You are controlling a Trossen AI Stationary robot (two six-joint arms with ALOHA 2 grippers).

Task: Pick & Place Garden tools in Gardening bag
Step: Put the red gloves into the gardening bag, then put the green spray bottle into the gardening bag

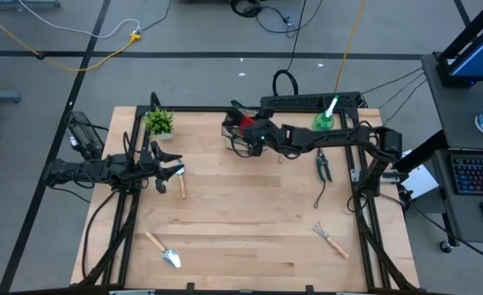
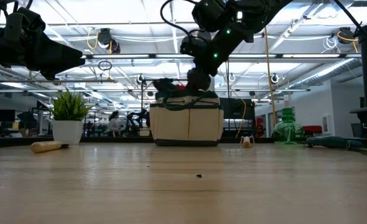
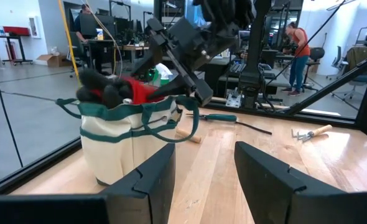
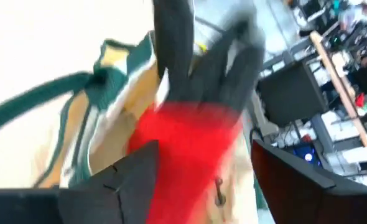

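Observation:
The beige gardening bag (image 1: 240, 141) with green trim stands at the table's far middle. The red-black glove (image 3: 118, 90) lies on the bag's open top, its black fingers drooping over the rim. My right gripper (image 4: 202, 155) hangs open just above the glove, one finger on each side of its red part. At the table's left, my left gripper (image 3: 205, 155) waits open and level, next to a wooden-handled fork (image 1: 181, 182). The trowel (image 1: 164, 250), hand rake (image 1: 331, 238), black shears (image 1: 323, 166) and green spray bottle (image 1: 325, 121) lie or stand on the table. My right gripper has its fingers wide apart on either side of the glove's red part (image 4: 183, 143), coming slanting down from the table's right. The glove rests on the bag's top. I cannot tell whether either finger touches it.
A small potted plant (image 1: 160, 123) stands at the far left corner, near the left arm. A black panel stands at the far edge to the right of the bag. Bare wood spreads over the middle and near part of the table (image 1: 250, 221).

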